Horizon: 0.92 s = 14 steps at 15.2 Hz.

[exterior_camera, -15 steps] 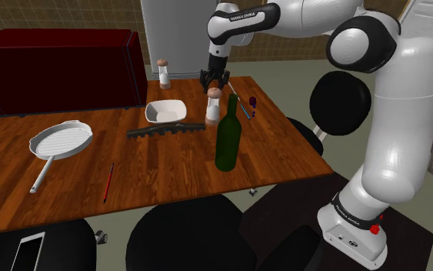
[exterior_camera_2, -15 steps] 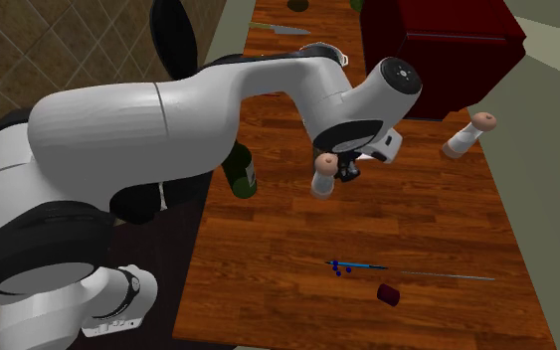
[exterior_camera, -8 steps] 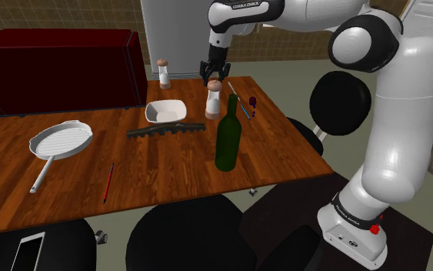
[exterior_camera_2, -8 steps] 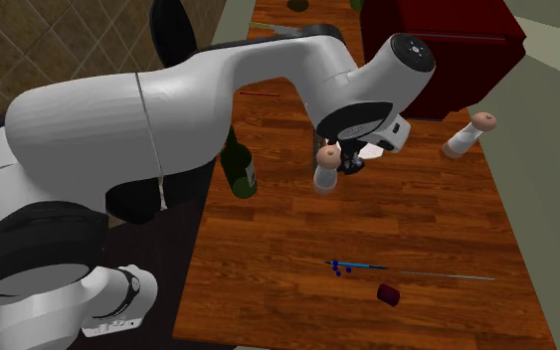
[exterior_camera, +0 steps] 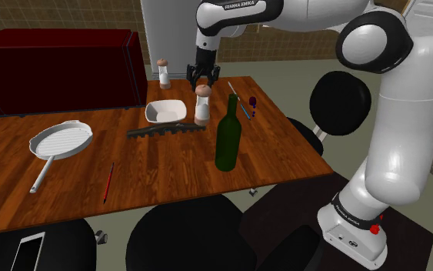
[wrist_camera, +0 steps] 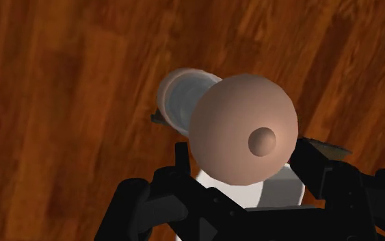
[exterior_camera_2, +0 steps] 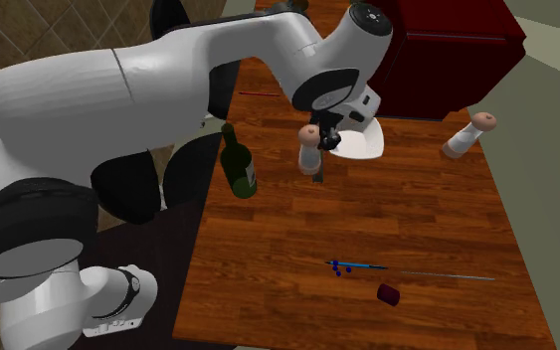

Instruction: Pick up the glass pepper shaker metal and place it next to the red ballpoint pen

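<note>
- Carrying step in hand, by the look of the grip: pick-up apparently done, placing not yet done.
- Black two-finger gripper [exterior_camera: 201, 79] closed partway on the rounded tan cap of a clear glass pepper shaker [exterior_camera: 202, 105], one finger pressed to each side of the cap.
- Shaker upright under the hand, over the far middle of the brown wooden table [exterior_camera: 168, 173].
- Just to the shoulder view's right of a white square dish [exterior_camera: 165, 112], and to the left of a tall dark green bottle [exterior_camera: 227, 132].
- Seemingly lifted, though hard to tell whether the base is clear of the wood.
- Thin red ballpoint pen [exterior_camera: 108, 182] lying flat towards the near edge, at the shoulder view's left, well apart from the shaker.
- Between the two, a black toothed bar [exterior_camera: 164, 129] and then bare wood.
- White ridged pan [exterior_camera: 59, 141] left of the pen, on the far side.
- Similar second shaker [exterior_camera: 164, 74] at the far edge, not the one held.
- Next move, as a judgement: travel left and nearer, high enough to pass over the bar.
- Then lower onto bare wood just beside the pen without nudging it, and release only once the base sits flat.
</note>
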{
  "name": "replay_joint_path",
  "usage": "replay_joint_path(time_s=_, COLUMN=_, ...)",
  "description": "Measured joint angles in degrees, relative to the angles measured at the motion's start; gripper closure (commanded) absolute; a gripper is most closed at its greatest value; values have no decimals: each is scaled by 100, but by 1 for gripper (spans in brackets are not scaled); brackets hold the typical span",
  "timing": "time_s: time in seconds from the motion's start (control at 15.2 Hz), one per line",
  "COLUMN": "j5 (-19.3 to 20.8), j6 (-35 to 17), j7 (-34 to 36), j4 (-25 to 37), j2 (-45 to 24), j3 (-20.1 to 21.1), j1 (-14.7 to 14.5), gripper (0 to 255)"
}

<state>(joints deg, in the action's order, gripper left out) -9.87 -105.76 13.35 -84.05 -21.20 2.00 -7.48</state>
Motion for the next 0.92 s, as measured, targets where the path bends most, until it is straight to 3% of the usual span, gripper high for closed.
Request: replay_joint_path(time_s=0.92, j5=249, j6=-285, j7=1667, j4=114, j2=-121, j3=485, j1=-1178, gripper=255)
